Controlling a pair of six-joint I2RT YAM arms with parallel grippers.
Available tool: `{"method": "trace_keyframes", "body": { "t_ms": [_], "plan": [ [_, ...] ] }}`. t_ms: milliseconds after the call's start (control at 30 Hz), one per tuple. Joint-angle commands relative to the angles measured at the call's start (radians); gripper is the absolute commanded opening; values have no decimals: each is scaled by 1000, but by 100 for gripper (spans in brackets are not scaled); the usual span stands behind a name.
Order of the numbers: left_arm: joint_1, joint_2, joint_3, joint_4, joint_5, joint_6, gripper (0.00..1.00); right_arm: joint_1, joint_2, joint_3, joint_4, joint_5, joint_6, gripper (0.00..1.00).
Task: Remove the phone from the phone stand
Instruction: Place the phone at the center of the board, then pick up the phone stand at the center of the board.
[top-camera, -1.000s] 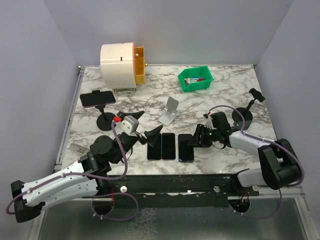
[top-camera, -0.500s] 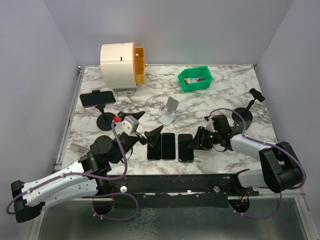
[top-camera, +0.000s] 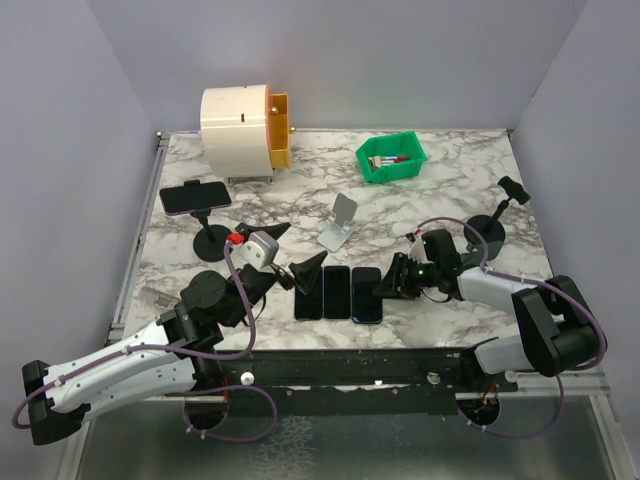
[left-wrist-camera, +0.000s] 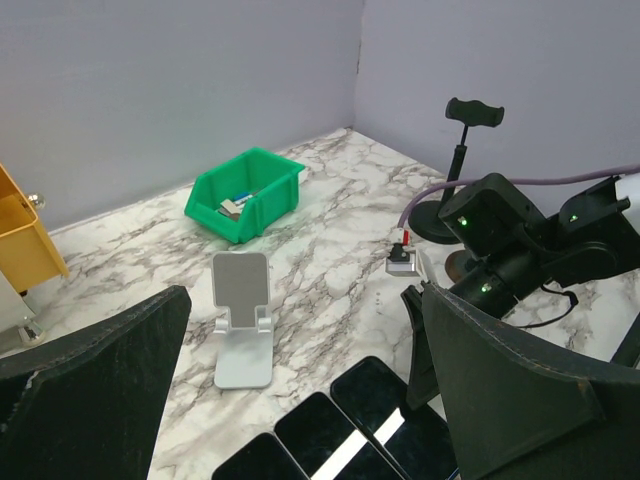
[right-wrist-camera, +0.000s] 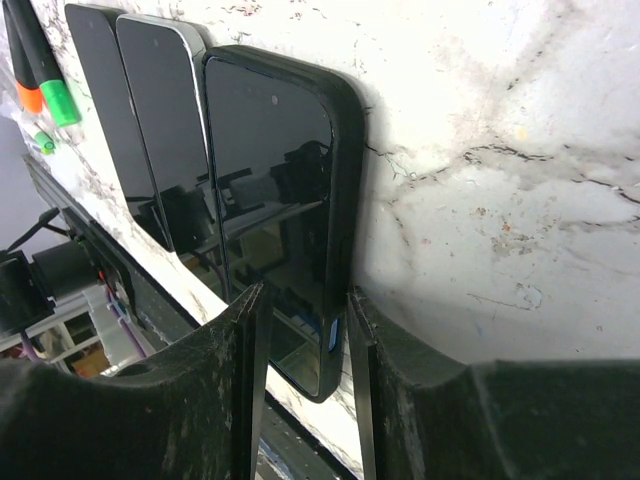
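Observation:
A dark phone (top-camera: 193, 197) sits sideways in the clamp of a black stand (top-camera: 212, 240) at the far left. Three dark phones lie flat in a row near the front edge. The rightmost phone (top-camera: 366, 294) also shows in the right wrist view (right-wrist-camera: 270, 200). My right gripper (top-camera: 391, 283) is low at this phone's right edge. Its fingers are a narrow gap apart (right-wrist-camera: 303, 290) and straddle that edge, one over the screen and one beside it. My left gripper (top-camera: 293, 252) is wide open and empty (left-wrist-camera: 300, 300), above the row's left end.
An empty white folding stand (top-camera: 340, 222) stands mid-table. An empty black clamp stand (top-camera: 495, 215) is at the right, a green bin (top-camera: 391, 160) at the back, a white and orange box (top-camera: 243, 135) at the back left. The other two phones (top-camera: 322, 292) lie left of the rightmost one.
My right gripper has moved a little to the left, and the rightmost phone has slid left with it, closer to the middle phone. The left arm has not moved.

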Motion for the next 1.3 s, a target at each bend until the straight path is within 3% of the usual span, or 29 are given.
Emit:
{"method": "trace_keyframes", "body": {
  "t_ms": [0,267,500,733,900,1100,1267],
  "plan": [
    [-4,2,22,-13,21,-3,99,10,23,9,-8,21,-30,42],
    [-4,5,21,-15,26,-5,99,9,15,67,-108,78,-77,43],
    [-4,1,21,-13,26,-2,99,9,-209,226,-283,284,-134,46],
    [-4,-1,22,-15,34,-2,99,10,-283,312,-67,307,-160,47],
    [-4,-3,20,-12,36,-6,99,9,-188,342,138,360,-173,52],
    [-4,8,31,-29,42,-7,99,15,58,502,176,269,-214,71],
    [-4,10,31,-30,44,-5,99,33,195,588,184,233,-237,72]
  ]
}}
